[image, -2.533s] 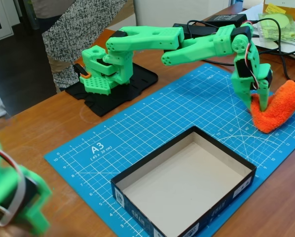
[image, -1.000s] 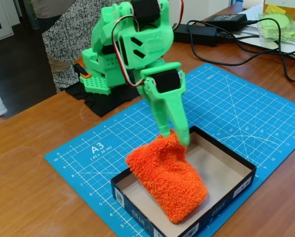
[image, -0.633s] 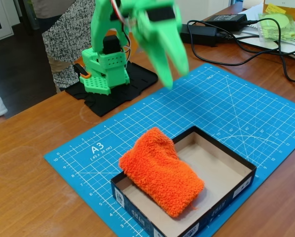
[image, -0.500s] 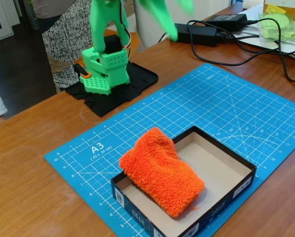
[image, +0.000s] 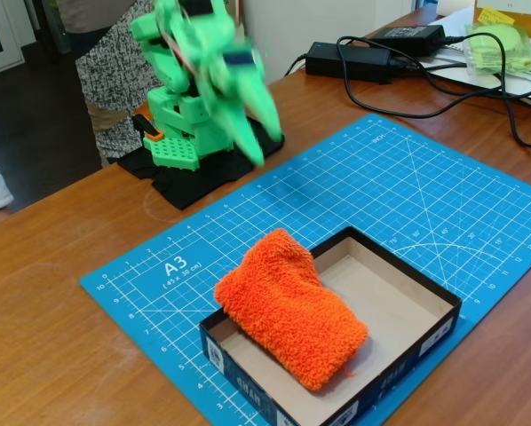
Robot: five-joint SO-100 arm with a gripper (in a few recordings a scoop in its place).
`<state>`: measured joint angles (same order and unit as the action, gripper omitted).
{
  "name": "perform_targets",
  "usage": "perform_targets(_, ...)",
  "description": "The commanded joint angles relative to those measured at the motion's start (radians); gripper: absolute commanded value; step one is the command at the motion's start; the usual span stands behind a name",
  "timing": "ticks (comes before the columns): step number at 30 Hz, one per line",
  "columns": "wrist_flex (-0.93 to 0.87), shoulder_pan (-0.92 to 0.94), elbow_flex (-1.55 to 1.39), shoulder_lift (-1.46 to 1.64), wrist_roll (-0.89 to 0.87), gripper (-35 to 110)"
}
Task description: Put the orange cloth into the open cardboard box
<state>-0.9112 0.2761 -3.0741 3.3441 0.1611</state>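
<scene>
Your end effector (image: 252, 133), blurred, grip unreadable, hung well behind the box (image: 408, 351); the cloth (image: 288, 311) lay lengthwise in the box, one end over its far-left rim.

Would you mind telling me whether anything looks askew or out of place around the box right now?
The orange cloth is not fully inside the open cardboard box: its upper-left end rides over the box's rim toward the blue cutting mat, while the rest lies inside. The gripper is motion-blurred, back near the arm's base.

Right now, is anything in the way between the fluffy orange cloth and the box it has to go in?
No. The orange cloth already lies in the open cardboard box, one end draped over the wall. The gripper is blurred, up by the arm's base.
</scene>
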Motion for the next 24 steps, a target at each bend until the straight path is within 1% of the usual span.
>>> perform_targets(1, -0.023, -0.025, -0.055, 0.031, 0.005, 19)
perform_targets(6, -0.077, -0.035, -0.037, 0.031, -0.067, 13)
perform_targets(14, -0.08, -0.031, -0.035, 0.031, -0.077, 7)
perform_targets(18, -0.087, -0.021, -0.034, 0.031, -0.083, 0)
perform_targets(24, -0.098, -0.034, -0.031, 0.031, -0.075, 0)
